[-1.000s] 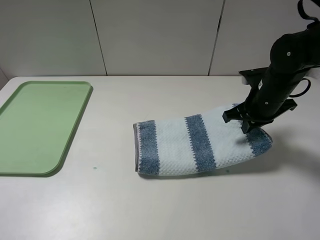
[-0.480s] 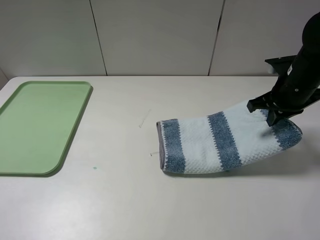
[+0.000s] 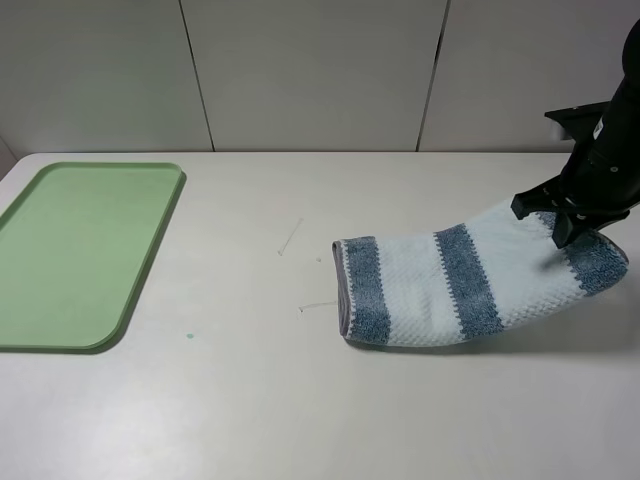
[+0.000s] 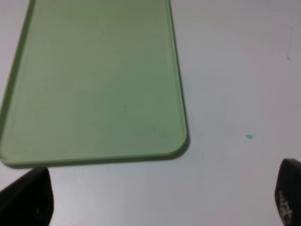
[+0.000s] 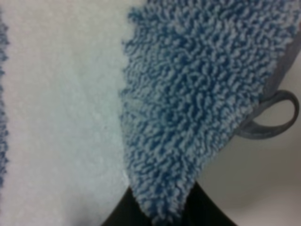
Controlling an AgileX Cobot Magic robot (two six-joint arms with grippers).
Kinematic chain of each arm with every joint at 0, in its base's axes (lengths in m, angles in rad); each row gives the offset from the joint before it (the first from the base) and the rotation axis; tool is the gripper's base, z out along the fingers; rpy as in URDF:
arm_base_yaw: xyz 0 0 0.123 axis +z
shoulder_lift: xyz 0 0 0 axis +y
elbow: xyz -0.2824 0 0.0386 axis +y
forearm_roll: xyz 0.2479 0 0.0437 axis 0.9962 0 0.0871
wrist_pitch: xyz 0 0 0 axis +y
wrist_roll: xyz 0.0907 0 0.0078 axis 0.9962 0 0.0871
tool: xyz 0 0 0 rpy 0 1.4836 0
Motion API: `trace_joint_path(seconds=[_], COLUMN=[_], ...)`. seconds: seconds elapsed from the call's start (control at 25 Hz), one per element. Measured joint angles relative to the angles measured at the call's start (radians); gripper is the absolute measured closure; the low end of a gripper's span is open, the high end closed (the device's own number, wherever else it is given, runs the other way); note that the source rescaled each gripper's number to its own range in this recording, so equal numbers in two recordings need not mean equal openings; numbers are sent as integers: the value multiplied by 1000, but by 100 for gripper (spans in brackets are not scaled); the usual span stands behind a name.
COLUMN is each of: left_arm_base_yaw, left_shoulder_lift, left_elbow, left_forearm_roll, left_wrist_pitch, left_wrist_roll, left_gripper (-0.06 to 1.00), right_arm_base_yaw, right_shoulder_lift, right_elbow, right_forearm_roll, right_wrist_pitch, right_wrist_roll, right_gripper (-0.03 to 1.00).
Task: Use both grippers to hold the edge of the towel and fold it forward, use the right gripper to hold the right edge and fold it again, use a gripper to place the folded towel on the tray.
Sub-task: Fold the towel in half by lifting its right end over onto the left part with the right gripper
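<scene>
While the folded striped towel (image 3: 460, 285) is lying on the table (image 3: 250, 400), right of centre and well apart from the light-green tray (image 3: 90, 250), my right hand (image 3: 563, 222) is clamping its raised blue-striped end. My left hand (image 4: 159, 200), spread wide apart and gripping nothing, is hovering over the table just beside the tray's corner.
</scene>
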Motion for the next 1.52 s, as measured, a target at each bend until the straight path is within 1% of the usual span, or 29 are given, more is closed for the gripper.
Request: trace_joint_path(seconds=[0.32,0.48,0.96,1.2,1.52], left_arm_base_yaw=[0,0,0,0,0], left_shoulder_lift=[0,0,0,0,0], left_elbow=[0,0,0,0,0], left_forearm_roll=[0,0,0,0,0], left_wrist_pitch=[0,0,0,0,0], left_wrist_roll=[0,0,0,0,0], left_gripper=[1,1,1,1,1], right_arm_base_yaw=[4,56,235,273,326], right_shoulder_lift=[0,0,0,0,0], right_elbow=[0,0,0,-8,-105], right_forearm_roll=[140,144,147,149,142], right_wrist_pitch=[-1,-11,-64,-63,-11], right_wrist_roll=[-65,-66,44,78,110], right_gripper=[91,91,91,91,91])
